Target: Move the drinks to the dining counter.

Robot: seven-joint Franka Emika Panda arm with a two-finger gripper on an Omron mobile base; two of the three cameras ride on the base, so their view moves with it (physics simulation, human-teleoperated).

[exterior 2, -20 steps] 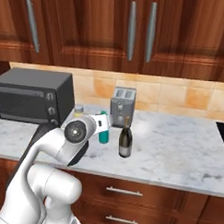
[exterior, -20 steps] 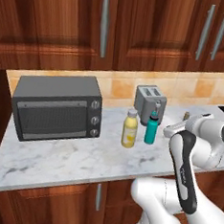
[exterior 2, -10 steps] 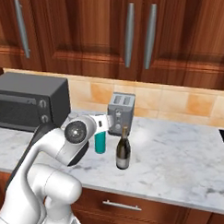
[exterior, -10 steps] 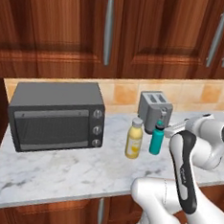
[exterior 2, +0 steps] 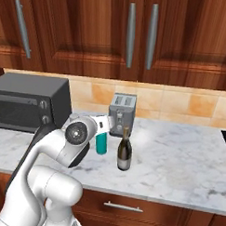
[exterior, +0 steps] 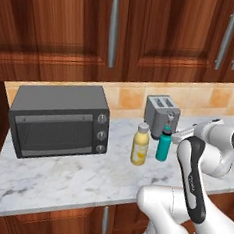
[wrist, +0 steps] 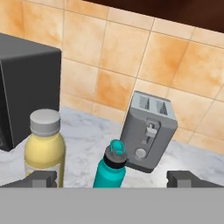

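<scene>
On the marble worktop (exterior: 58, 179) a yellow bottle (exterior: 140, 145) with a white cap stands next to a teal bottle (exterior: 163, 143) with a dark cap. A dark wine bottle (exterior 2: 125, 150) with a pale label stands to the right of the teal bottle (exterior 2: 101, 143). In the hand view my gripper (wrist: 113, 179) is open. It faces the teal bottle (wrist: 111, 168) head on and is still short of it. The yellow bottle (wrist: 44, 148) is by the left fingertip (wrist: 41, 178). The dining counter is out of view.
A dark toaster oven (exterior: 58, 119) fills the worktop's left side. A grey toaster (exterior: 160, 110) stands just behind the bottles, against the tan tile backsplash (exterior 2: 180, 101). Wooden cabinets (exterior: 111, 33) hang overhead. My own arm (exterior: 193, 181) hides the worktop to the right in the left base view.
Both base views have shifted and the worktop looks slightly nearer, so the base has driven. The bottles stand as before and the gripper stays open.
</scene>
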